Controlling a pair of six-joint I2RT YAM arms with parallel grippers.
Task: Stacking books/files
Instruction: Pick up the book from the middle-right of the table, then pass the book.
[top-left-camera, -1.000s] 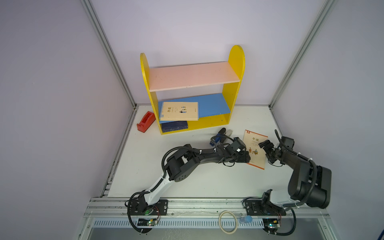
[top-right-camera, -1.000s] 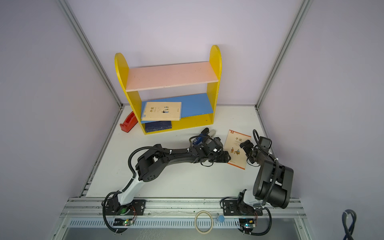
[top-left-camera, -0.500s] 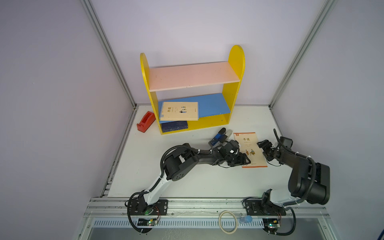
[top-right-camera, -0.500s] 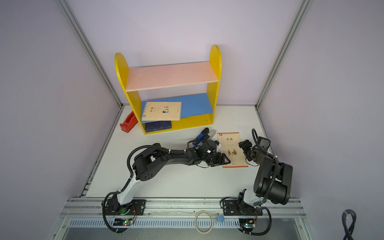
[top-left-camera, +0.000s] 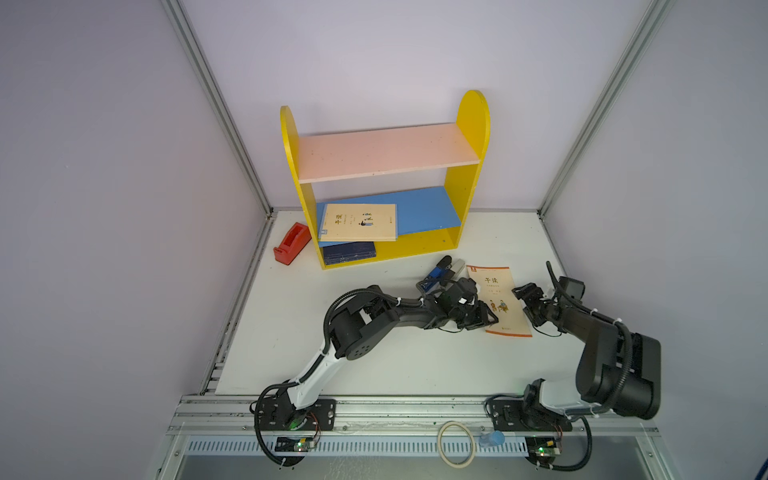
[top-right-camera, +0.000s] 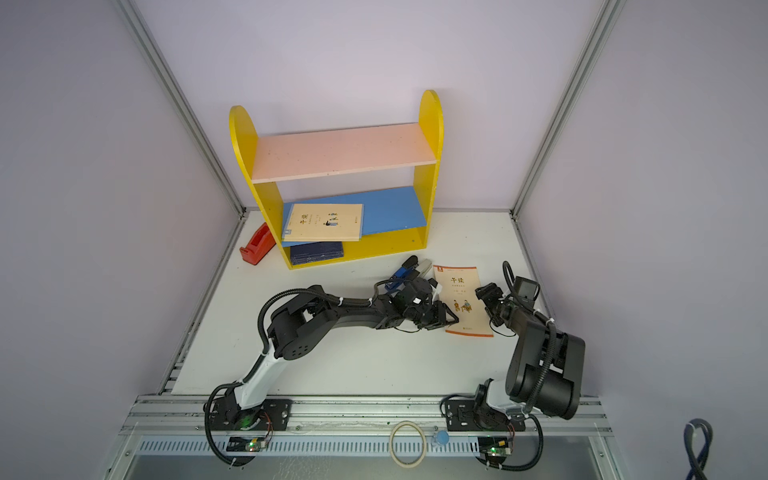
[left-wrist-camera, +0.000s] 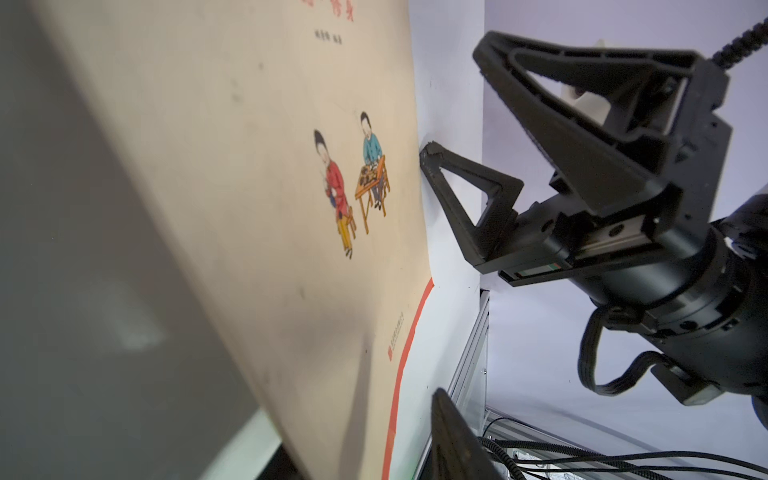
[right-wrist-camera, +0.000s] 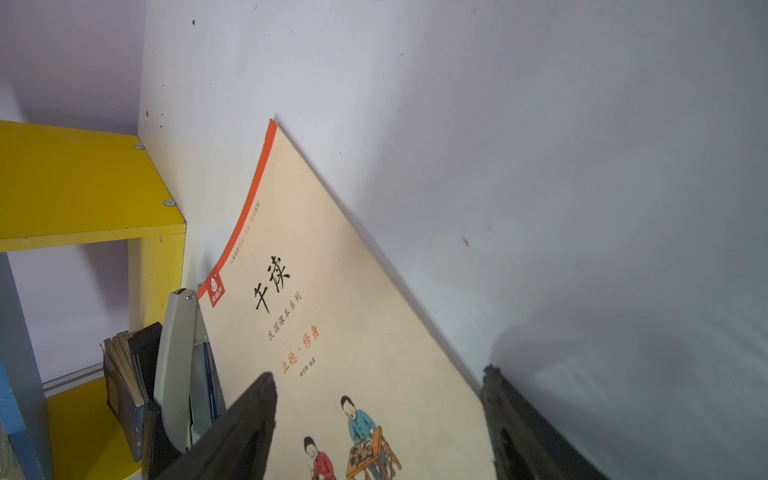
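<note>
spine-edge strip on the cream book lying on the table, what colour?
Orange-red, on the cream book; clearest in the right wrist view.

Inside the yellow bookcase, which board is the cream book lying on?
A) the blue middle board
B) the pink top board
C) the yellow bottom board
A: the cream book lies flat on the blue middle board, above the navy books.

Shelf unit (top-left-camera: 471, 124) at the back of the tabletop (top-left-camera: 374, 353), one loose book (top-left-camera: 498, 291) before it.
A shelved book (top-left-camera: 359, 222) lies on the middle shelf, small books (top-left-camera: 349, 252) below it. A tape dispenser (top-left-camera: 291, 249) sits left of the unit. The loose book lies between left hand (top-left-camera: 478, 320) and right hand (top-left-camera: 524, 306), a stapler (top-left-camera: 436, 274) at its far left corner.
</note>
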